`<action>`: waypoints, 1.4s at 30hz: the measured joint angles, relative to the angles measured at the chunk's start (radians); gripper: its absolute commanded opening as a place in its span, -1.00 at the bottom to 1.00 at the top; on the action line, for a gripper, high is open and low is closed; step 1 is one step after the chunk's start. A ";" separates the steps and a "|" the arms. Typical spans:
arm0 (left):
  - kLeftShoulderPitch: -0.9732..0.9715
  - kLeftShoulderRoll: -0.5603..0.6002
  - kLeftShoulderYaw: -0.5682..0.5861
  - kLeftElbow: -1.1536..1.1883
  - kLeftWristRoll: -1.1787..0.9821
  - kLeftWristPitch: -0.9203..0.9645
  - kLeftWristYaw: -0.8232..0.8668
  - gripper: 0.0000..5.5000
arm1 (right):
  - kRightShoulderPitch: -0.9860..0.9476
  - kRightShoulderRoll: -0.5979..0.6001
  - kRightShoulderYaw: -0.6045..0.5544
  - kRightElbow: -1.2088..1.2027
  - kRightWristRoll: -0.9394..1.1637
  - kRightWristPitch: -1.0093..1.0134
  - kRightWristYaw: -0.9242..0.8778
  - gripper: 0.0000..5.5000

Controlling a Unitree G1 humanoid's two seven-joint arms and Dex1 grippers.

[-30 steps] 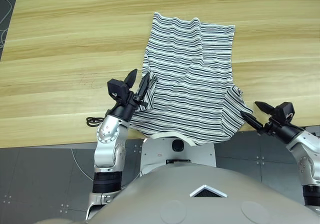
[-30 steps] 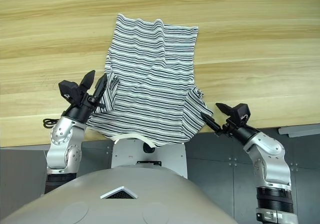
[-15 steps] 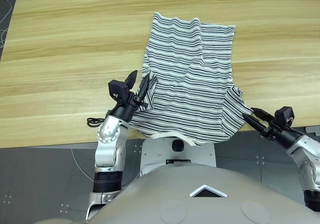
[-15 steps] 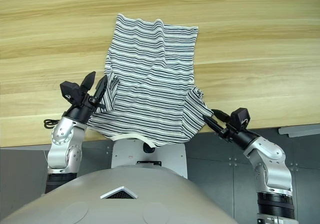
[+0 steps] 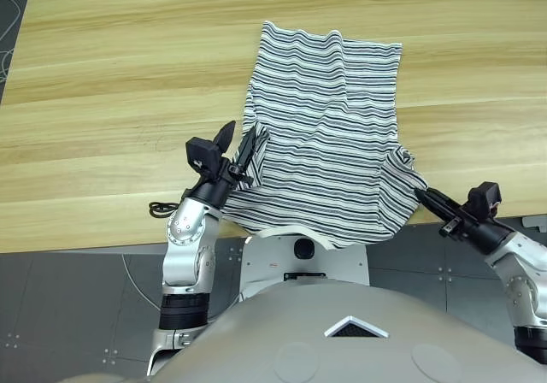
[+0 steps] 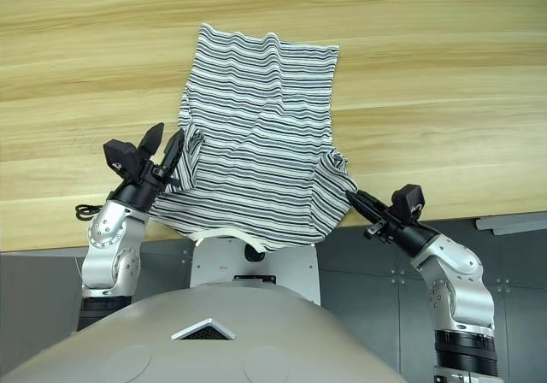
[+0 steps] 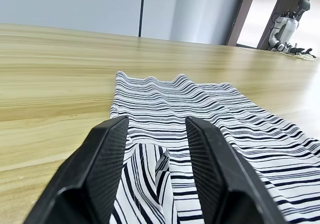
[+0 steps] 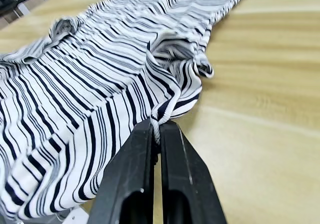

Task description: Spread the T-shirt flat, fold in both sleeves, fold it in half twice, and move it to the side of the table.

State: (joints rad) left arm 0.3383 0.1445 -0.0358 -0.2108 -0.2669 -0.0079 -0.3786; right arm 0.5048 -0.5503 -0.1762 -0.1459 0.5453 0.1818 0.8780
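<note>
Right hand [image 5: 424, 196] has its fingers pressed together, pinching the edge of the right sleeve of the T-shirt [image 5: 329, 126] at the near edge of the counter [image 5: 111, 84]. Left hand [image 5: 240, 132] has its fingers apart, one on either side of the bunched left sleeve. T-shirt lies rumpled, right of centre, with its near end hanging over the near counter edge; black cable [image 5: 158, 206] just left of the left arm.
</note>
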 measured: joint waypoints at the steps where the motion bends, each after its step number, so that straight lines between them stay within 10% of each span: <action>1: 0.000 0.000 0.000 0.000 0.001 0.000 0.000 -0.22 | 0.000 0.004 -0.002 -0.006 0.012 0.000 0.007 -0.94; 37: -0.001 -0.019 -0.018 0.011 0.029 -0.009 0.000 -0.22 | -0.167 0.034 0.235 -0.145 -0.060 0.127 -0.017 -0.94; 42: -0.001 -0.019 -0.019 0.011 0.030 -0.009 0.001 -0.22 | -0.147 -0.003 0.266 -0.122 -0.112 0.103 0.027 -0.60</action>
State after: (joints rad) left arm 0.3378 0.1254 -0.0548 -0.2000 -0.2366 -0.0166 -0.3781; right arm 0.3574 -0.5533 0.0895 -0.2682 0.4338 0.2849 0.9047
